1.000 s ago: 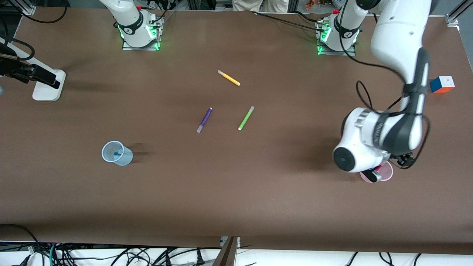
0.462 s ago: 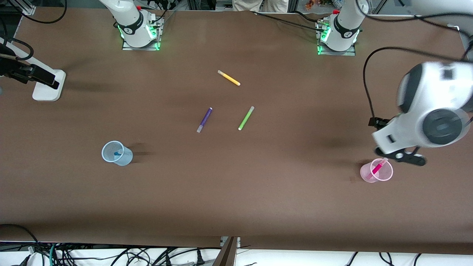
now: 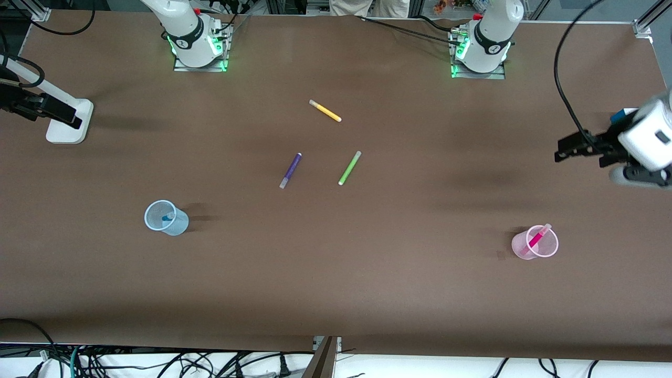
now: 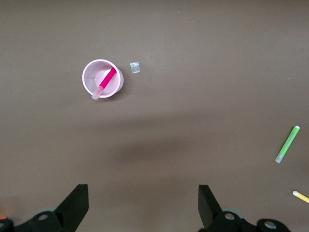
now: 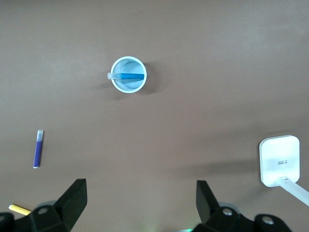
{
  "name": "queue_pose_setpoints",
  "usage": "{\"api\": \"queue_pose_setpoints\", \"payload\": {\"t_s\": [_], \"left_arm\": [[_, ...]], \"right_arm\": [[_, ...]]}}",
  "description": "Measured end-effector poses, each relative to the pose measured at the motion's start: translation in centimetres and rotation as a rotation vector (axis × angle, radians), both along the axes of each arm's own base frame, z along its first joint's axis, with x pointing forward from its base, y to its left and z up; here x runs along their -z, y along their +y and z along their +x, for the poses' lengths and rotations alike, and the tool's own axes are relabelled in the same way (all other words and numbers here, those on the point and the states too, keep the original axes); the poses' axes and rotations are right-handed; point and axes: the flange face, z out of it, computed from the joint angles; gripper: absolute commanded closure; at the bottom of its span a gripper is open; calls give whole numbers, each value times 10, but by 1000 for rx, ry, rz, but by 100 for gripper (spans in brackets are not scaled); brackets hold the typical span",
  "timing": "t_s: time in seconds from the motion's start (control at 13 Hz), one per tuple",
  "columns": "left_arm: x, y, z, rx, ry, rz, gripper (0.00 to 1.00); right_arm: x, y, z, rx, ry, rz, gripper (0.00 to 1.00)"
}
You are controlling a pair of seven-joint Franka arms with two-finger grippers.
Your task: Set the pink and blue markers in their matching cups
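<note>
The pink marker (image 3: 536, 239) stands tilted in the pale pink cup (image 3: 546, 251), cap end over the rim; both show in the left wrist view, marker (image 4: 107, 79), cup (image 4: 89, 72). The blue marker (image 3: 168, 217) lies inside the pale blue cup (image 3: 178, 226), also in the right wrist view, marker (image 5: 129, 76), cup (image 5: 128, 87). My left gripper (image 3: 638, 177) is open and empty, high over the table's edge at the left arm's end, apart from the pink cup; its fingers (image 4: 77, 203) stand wide. My right gripper (image 5: 140, 188) waits high, open and empty.
A purple marker (image 3: 290, 170), a lime green marker (image 3: 349, 168) and a yellow marker (image 3: 325, 111) lie mid-table. A white stand base (image 3: 65, 128) sits toward the right arm's end. A colour cube (image 3: 623, 114) peeks out by the left hand. A small clear scrap (image 4: 135, 67) lies beside the pink cup.
My left gripper was over the pink cup with the pink marker; it let go, rose and swung away toward the left arm's end. The marker stays in the cup.
</note>
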Motion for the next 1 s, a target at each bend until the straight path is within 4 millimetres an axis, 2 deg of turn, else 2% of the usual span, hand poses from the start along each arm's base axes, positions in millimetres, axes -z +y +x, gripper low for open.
{"api": "queue_pose_setpoints", "payload": {"t_s": [0.15,0.31,0.46,0.54,1.0], "left_arm": [[6,-12,-32,15,-5,30,0],[6,-23,-48,62,18,131,0],[1,-36,-53,83,15,166,0],[-1,-36,-55,74,17,149,0],[-5,-27,-54,-101,31,19,0]], "right_arm": [[0,0,1,0,0,0,0],[0,0,1,0,-1,0,0],[0,0,1,0,-1,0,0],[0,0,1,0,-1,0,0],[0,0,1,0,-1,0,0]]}}
